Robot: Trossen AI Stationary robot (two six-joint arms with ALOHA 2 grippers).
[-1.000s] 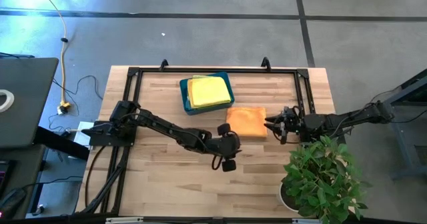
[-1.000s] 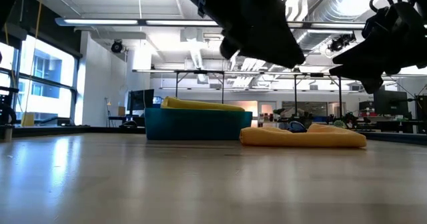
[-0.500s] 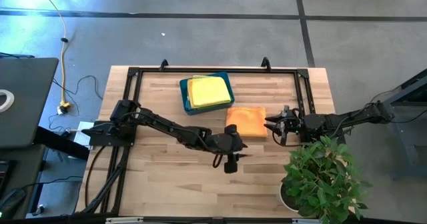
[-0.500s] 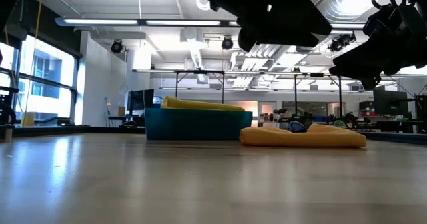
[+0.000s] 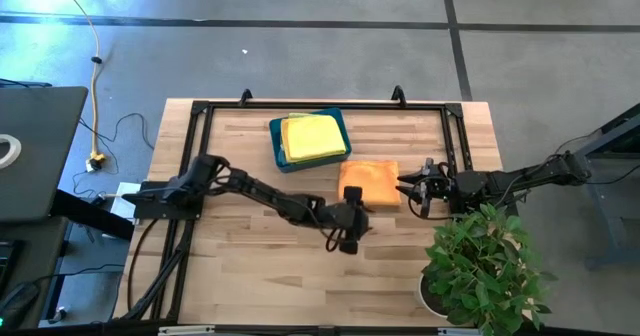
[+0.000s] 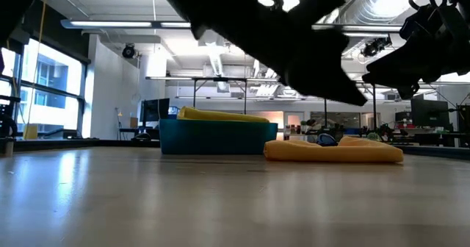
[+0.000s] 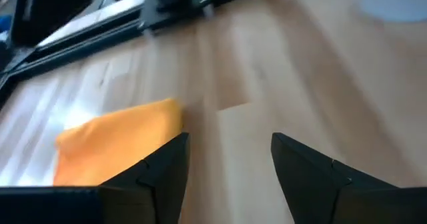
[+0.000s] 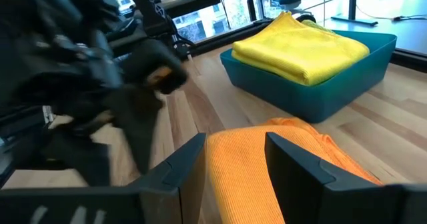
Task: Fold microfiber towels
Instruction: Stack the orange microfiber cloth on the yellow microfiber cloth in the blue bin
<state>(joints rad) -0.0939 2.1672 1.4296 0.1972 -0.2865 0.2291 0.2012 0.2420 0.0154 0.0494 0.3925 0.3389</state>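
A folded orange microfiber towel (image 5: 368, 183) lies flat on the wooden table (image 5: 240, 246), right of centre. My left gripper (image 5: 355, 214) hangs open just off the towel's near left corner (image 7: 120, 151), above the table, with nothing between its fingers (image 7: 230, 167). My right gripper (image 5: 408, 188) stands open beside the towel's right edge, raised above it (image 6: 426, 41); the orange towel (image 8: 267, 164) shows beyond its fingers. A folded yellow towel (image 5: 310, 136) lies on top in the teal bin (image 5: 277, 148).
The teal bin (image 6: 217, 138) stands just beyond the orange towel's far left corner. A black metal frame (image 5: 200, 106) runs along the table's far, left and right sides. A potted plant (image 5: 485, 266) stands at the near right corner. Bare wood lies near and left.
My left gripper has sunk toward the table and moved a little toward the right edge, closer to the orange towel's near corner, rolling its wrist as it went. The towel has not moved.
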